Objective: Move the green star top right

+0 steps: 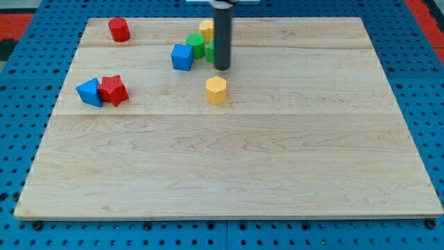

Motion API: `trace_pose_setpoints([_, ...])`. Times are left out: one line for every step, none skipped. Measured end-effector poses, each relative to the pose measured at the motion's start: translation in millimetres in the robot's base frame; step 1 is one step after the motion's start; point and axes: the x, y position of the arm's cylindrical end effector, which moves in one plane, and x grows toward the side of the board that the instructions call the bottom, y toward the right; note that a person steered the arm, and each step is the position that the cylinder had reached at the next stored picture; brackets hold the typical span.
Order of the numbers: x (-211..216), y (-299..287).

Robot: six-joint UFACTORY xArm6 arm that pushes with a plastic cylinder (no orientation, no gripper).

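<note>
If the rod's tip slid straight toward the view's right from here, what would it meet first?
Nothing, as far as this view shows: my tip has bare board to its right. The half-hidden green block touches or nearly touches its left side.

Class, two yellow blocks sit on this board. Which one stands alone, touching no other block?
The yellow hexagon block below my tip, towards the board's middle. The other yellow block, near the view's top, is packed against the green blocks.
</note>
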Motion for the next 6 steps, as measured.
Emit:
trace_pose_setpoints([-11.1, -12.6])
trace_pose_setpoints([-38.2, 32.7])
trace_pose_setpoints([-47.9, 82.8])
trace_pose_setpoints([-29.5, 42.3])
trace_pose_setpoints([-18.1, 5.9])
trace_pose_setpoints([-48.3, 5.9])
